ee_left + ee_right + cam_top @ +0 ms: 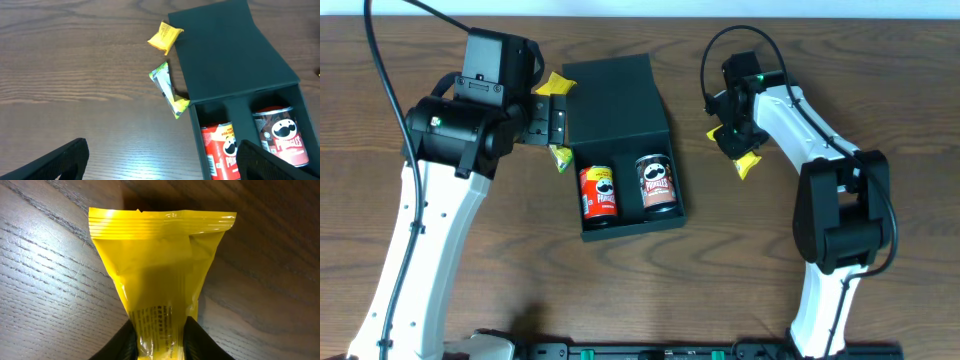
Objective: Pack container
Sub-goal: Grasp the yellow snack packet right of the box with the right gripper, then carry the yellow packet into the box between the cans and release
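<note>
Right gripper (161, 347) clamps the yellow packet (160, 255) (right of the container (615, 100)): lift straight, clear the wall, then lower.

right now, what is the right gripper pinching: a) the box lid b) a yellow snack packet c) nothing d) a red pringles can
b: in the right wrist view the right gripper has its two fingers pressed on either side of the yellow packet.
</note>
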{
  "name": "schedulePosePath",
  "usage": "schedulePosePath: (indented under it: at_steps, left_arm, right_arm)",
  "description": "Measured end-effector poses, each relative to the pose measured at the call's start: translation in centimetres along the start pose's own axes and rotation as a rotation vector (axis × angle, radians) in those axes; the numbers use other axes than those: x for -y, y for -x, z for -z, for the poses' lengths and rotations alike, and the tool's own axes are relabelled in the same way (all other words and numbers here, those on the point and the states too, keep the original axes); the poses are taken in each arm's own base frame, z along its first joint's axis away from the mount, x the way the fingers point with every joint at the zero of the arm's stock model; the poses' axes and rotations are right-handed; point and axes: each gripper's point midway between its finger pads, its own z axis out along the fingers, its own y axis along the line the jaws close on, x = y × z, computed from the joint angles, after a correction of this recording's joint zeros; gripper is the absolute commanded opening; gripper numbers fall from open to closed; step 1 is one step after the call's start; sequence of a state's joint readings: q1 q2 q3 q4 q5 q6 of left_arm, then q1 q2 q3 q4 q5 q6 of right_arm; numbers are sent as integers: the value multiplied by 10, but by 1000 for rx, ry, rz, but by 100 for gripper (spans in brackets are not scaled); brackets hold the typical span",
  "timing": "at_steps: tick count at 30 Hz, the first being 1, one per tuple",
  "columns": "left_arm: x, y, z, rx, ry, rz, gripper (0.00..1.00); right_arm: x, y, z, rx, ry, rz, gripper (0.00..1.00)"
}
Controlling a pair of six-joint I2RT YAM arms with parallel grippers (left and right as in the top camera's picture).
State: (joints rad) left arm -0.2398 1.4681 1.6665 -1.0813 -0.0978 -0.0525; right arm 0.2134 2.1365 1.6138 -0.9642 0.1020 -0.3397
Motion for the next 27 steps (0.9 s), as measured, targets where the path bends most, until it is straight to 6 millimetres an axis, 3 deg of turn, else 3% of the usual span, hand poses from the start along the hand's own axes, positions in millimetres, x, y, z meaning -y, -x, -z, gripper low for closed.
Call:
schedulePosePath:
  at_steps: [21,27]
  left_arm:
    - [0,0,0,-1,0,27,95]
    - [0,0,0,-1,0,27,95]
  right_arm:
    - [-9,0,1,-2,50,-138,18]
    - [-20,-1,23,-28,133,-189,15]
